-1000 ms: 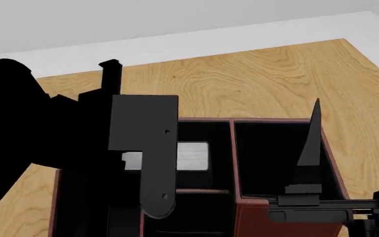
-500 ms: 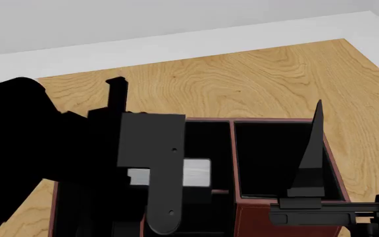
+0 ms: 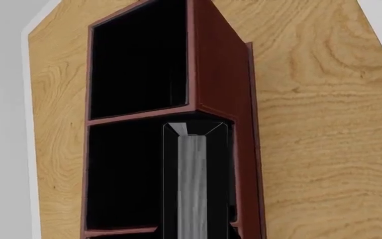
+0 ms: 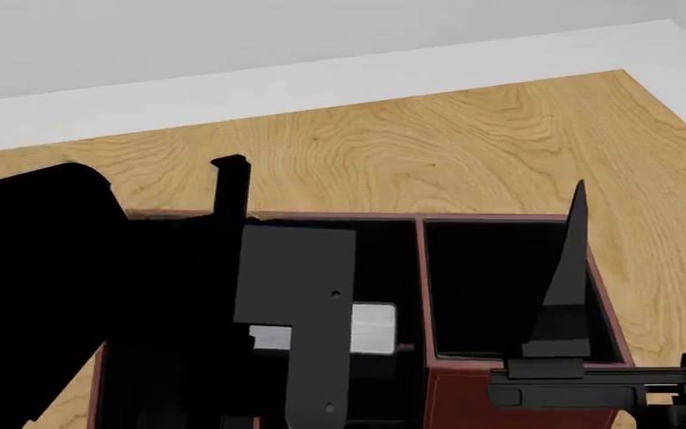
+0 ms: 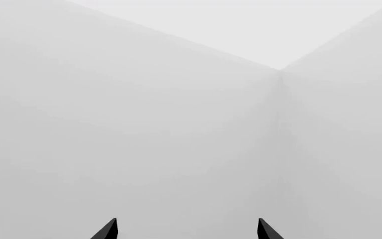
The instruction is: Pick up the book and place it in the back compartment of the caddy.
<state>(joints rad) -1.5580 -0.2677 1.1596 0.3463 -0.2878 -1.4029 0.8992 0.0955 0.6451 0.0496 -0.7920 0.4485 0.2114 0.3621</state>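
My left gripper (image 3: 192, 135) is shut on the book (image 3: 192, 189). The book's pale grey striped page edge runs between the black fingers (image 3: 171, 174). It hangs inside a black cell of the caddy (image 3: 221, 74), close to a dark-red divider and a side wall. In the head view the book (image 4: 374, 328) shows as a grey patch behind my left gripper (image 4: 301, 304), in the cell left of the caddy's (image 4: 420, 268) back right cell. My right gripper (image 4: 564, 268) stands open at the caddy's near right corner, pointing up. In its wrist view the right gripper (image 5: 187, 228) holds nothing.
The caddy rests on a wooden table (image 4: 463, 134) whose far edge meets a pale grey surround (image 4: 319, 80). My black left arm (image 4: 46, 295) hides the caddy's left part. The right wrist view shows only blank grey walls.
The left gripper with the book has moved down and toward me in the head view, sinking lower into the caddy. The right arm has stayed still.
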